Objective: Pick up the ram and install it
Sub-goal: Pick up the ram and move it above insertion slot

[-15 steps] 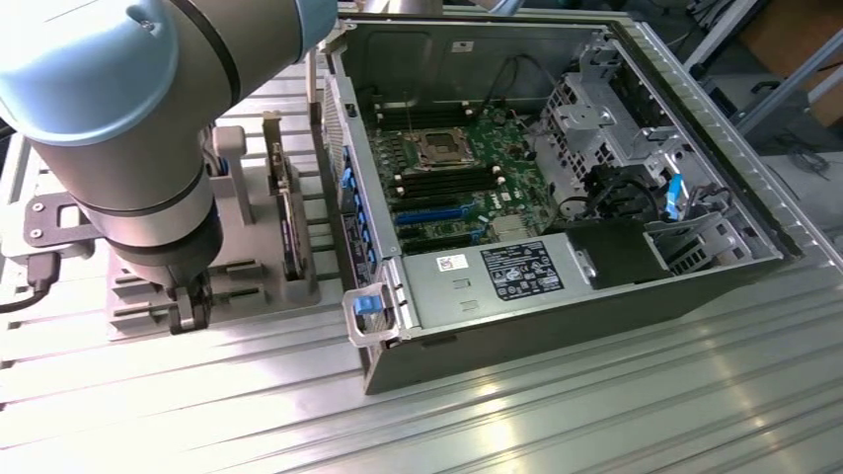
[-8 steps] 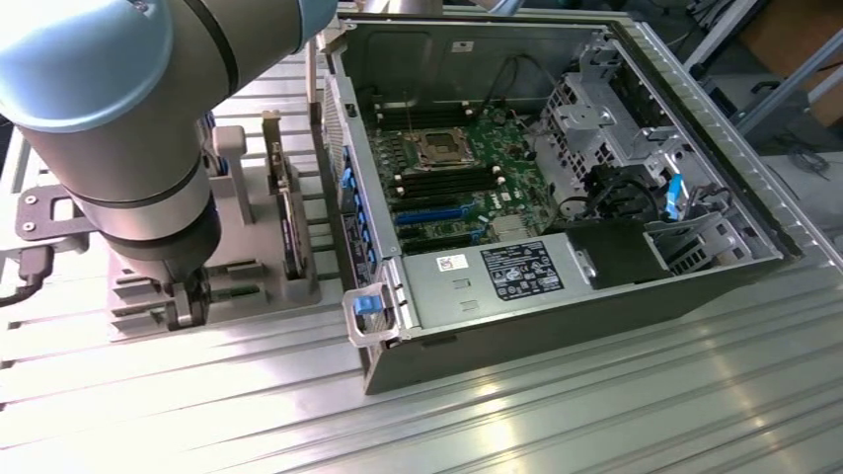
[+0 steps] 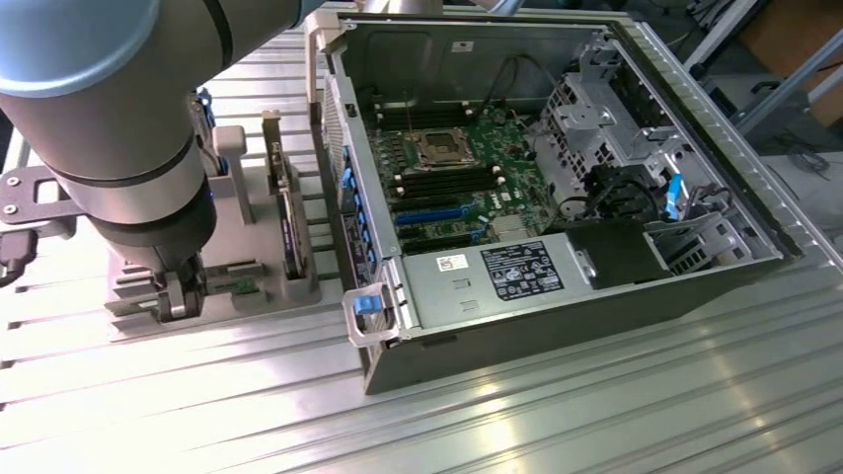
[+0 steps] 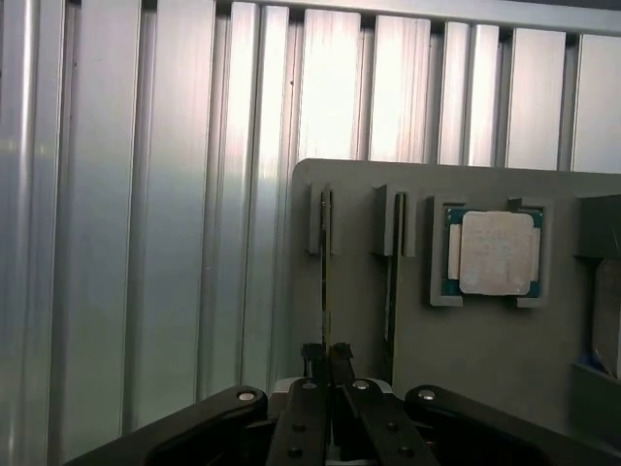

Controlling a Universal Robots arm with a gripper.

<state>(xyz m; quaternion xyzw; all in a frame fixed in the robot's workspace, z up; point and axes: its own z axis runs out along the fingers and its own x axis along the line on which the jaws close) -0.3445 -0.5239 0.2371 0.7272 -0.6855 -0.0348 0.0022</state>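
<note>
The pincer [image 4: 327, 357] is clenched on the top edge of the ram [image 4: 325, 277], which stands on edge in a narrow slot of the gray holder [image 4: 485, 388], presenting its broad faces to the fingers. The holder seats each part apart from the others: two rams, one taller card [image 3: 283, 212] upright in a neighbouring slot, and one silver chip [image 4: 495, 252] flat in a square pocket. Farther off on the ribbed counter [image 4: 146, 243], one computer case [image 3: 554, 341] lies open side up, apparently for access from above.
</note>
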